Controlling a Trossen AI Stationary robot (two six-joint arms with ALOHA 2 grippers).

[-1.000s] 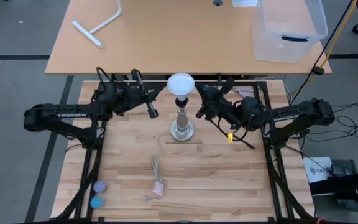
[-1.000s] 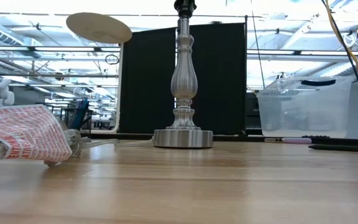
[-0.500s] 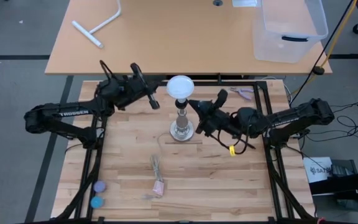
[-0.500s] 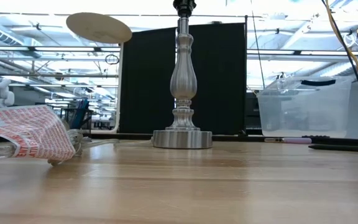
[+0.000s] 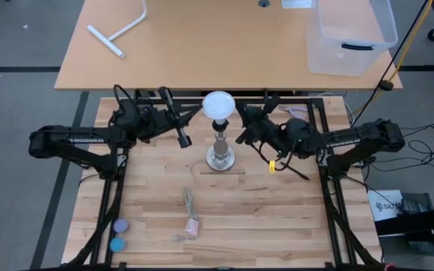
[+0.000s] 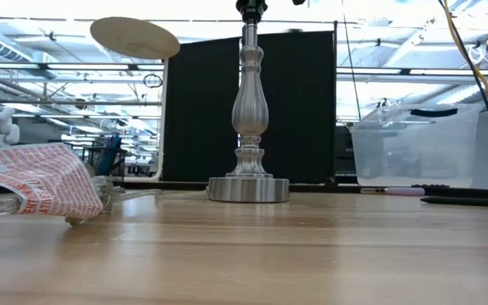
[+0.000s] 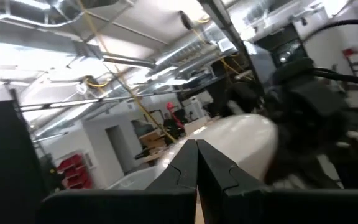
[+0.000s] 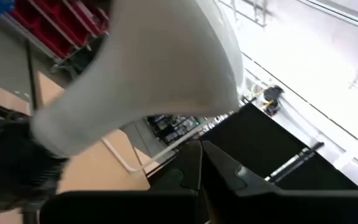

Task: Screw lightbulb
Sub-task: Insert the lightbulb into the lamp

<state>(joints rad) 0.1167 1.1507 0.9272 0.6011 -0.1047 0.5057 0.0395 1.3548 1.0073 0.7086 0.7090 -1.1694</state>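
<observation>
Lightbulb [image 5: 218, 104] atop lamp post [image 5: 221, 147] | both end effectors pressed together, flanking | clear bin [image 5: 350, 34]: dark handle at rim

- High view: overhead, facing straight down, far enough to take in the whole wooden table [image 5: 217, 211]; the lamp post [image 5: 221, 150] stands at frame centre.
- Low view: at table-top height, facing level across the boards into the room; close to the lamp post [image 6: 250, 110], centre frame, its top cut off at the upper edge.
- Left wrist view: tilted upward toward the ceiling, very near the lightbulb [image 7: 235, 146], centre right.
- Right wrist view: also angled upward, closer still; the lightbulb [image 8: 160, 68] fills the upper left.
- Shared: both wrist views show the bulb; high and low views share the post.
</observation>
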